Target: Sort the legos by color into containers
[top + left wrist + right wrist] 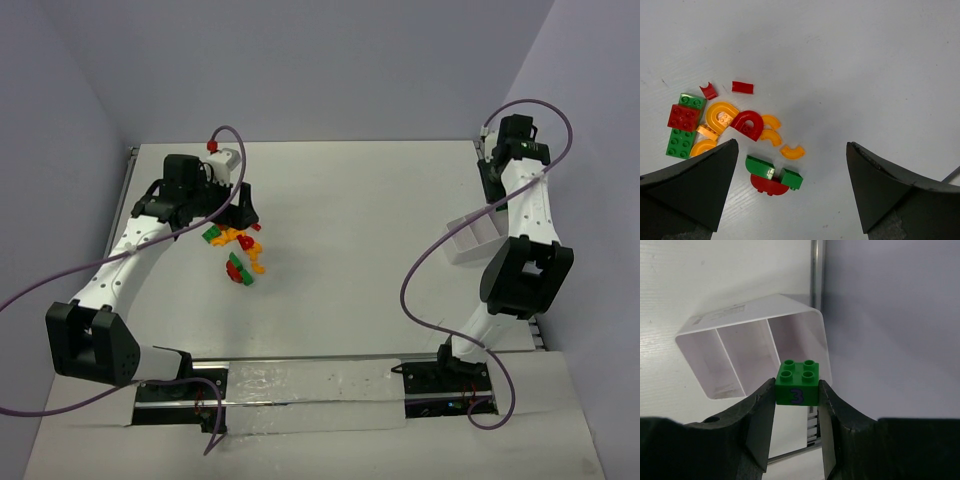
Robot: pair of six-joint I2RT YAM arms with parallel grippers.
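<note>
The right claw is clamped on a green brick, one jaw pressed to each side, with the studs up and a figure three drawn on the face nearest the wrist. Just beyond its tips and a little to their left lies the bin, a white one split by thin walls into three compartments. The brick shows in front of the bin's nearest corner, but I cannot tell whether it is already over the end compartment. No brick shows in the parts of the compartments that are visible. The left claw stands spread wide and grips nothing, hanging over the pile of bricks on the tabletop. A small cluster of green and red pieces lies between its jaws. The rest of the pile, red, green and orange pieces, spreads beyond the tips and off toward the jaw on the left of the wrist view, with several pieces touching or stacked. By my reading the sorting has barely begun. One green brick is on its way to the bin, nothing shows as dropped in, and the whole pile remains to be picked apart by colour. The brick in hand needs a compartment chosen for green, which leaves the others for red and orange.
</note>
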